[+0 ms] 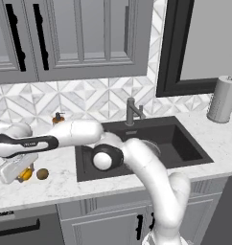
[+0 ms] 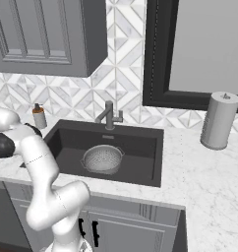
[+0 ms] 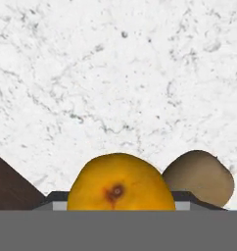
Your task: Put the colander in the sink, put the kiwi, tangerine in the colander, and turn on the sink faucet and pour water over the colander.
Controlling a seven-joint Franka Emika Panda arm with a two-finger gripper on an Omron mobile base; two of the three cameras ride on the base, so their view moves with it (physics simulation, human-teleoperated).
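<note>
- Tangerine [image 1: 25,174], bright orange, sits low at the far left of the white marble counter [image 1: 55,184] in the left base view, tucked between the fingers of the gripper [image 1: 23,175], which reaches down over it from the arm stretched out leftward
- Gripper's jaws stand on either side of the tangerine and appear closed on it; in the hand view the fruit [image 3: 120,184] fills the bottom centre between the fingertips, with marble beyond it
- Kiwi [image 1: 42,173], dull brown and oval, lies on the counter just beside the tangerine on its right; the hand view shows it [image 3: 199,177] right next to the orange fruit, though contact between the two cannot be judged
- Soap dispenser [image 1: 58,118] stands at the back of the counter by the patterned tile wall, left of the sink
- Sink [image 1: 185,143], a dark grey basin, is set into the counter at centre; the arm's elbow crosses over its front left part in the left base view
- Colander [image 2: 102,158], silver and perforated, rests upright on the sink floor, seen plainly in the right base view, well apart from both fruits
- Sink faucet [image 1: 132,111] rises behind the basin at its middle
- Paper towel roll [image 1: 223,99] stands upright on the counter at far right, below a dark-framed window
</note>
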